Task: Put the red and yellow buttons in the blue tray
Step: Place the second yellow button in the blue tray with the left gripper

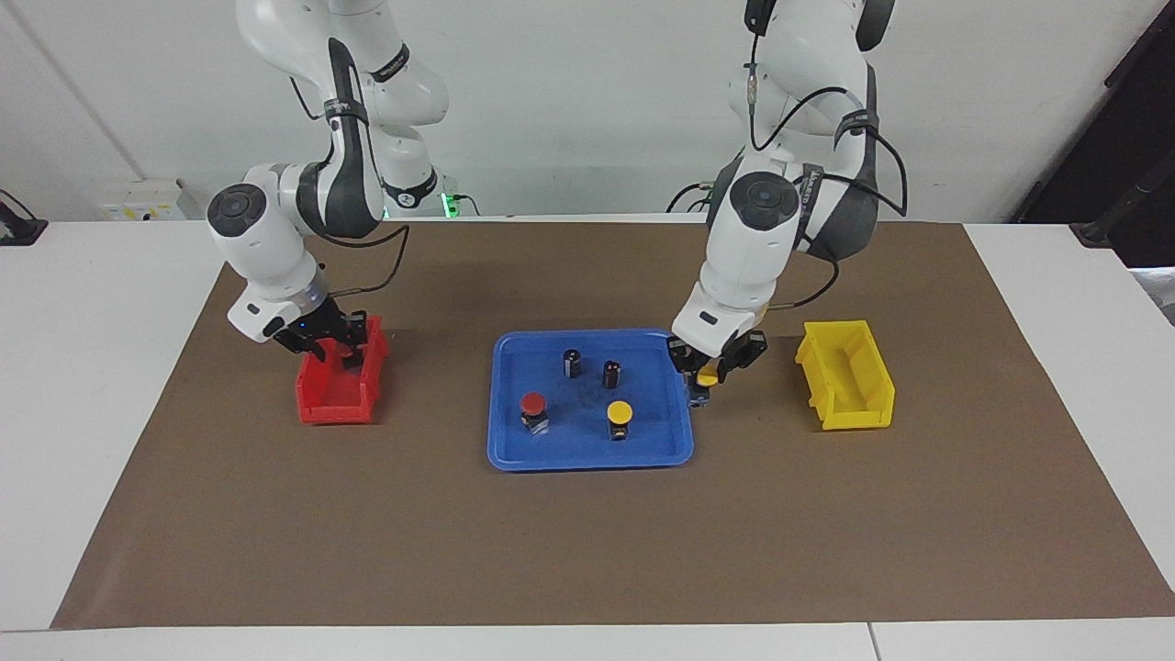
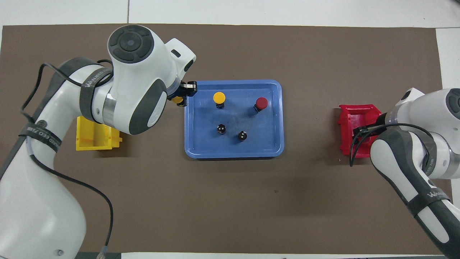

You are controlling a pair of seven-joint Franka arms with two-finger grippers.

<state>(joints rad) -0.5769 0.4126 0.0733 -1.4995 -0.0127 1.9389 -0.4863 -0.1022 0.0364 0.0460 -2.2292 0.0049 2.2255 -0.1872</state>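
Yellow button (image 1: 707, 376) clamped in left hand (image 1: 709, 371) over tray (image 1: 587, 456) edge; right hand (image 1: 332, 349) in red bin (image 1: 335, 404), grip unclear.

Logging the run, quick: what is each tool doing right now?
Left tool: shut on a yellow button, at the blue tray edge.
Right tool: in the red bin; state cannot be told.

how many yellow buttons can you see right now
2. One yellow button stands in the blue tray, beside the red one. The other yellow button is held in the left hand, over the tray's edge toward the yellow bin. None shows in that bin.
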